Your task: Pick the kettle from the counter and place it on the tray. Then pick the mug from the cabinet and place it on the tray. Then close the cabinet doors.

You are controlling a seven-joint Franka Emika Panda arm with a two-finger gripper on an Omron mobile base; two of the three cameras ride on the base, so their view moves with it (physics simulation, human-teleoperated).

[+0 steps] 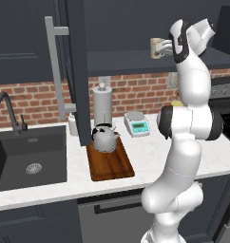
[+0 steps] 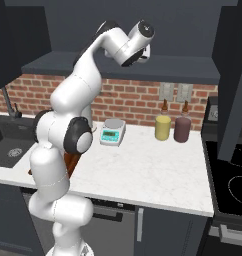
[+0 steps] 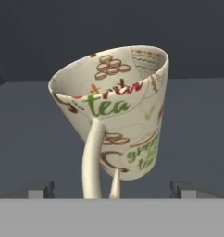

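Wide-spread, the claw point(image 3: 112, 189) is raised to the upper cabinet point(image 1: 136, 28) and faces the mug point(image 3: 118, 111), whose loop handle points toward the camera between the two dark fingertips point(image 3: 40, 189) that stand far apart at either side without touching it. That cream mug, printed with "tea" lettering and coffee-bean patterns, appears tilted in the hand view and rests on the dark shelf point(image 1: 131, 61) inside the cabinet; from the left base view it shows just in front of the claw, set back from the shelf's edge. Below, the kettle point(image 1: 105, 137) sits upright on the far end of the tray point(image 1: 110, 163), its black handle arched over it, and the tray lies on the table point(image 1: 150, 156) beside the sink point(image 1: 26, 156). One open cabinet door point(image 1: 79, 71) with its long silver bar handle point(image 1: 52, 66) hangs in front of the kettle's left side. Behind the kettle stands a paper-towel roll point(image 1: 102, 105), with a small scale point(image 1: 137, 124) to its right. Farther right along the brick wall, a yellow canister point(image 2: 162, 127) and a maroon canister point(image 2: 182, 128) stand side by side near the stove point(image 2: 230, 180).
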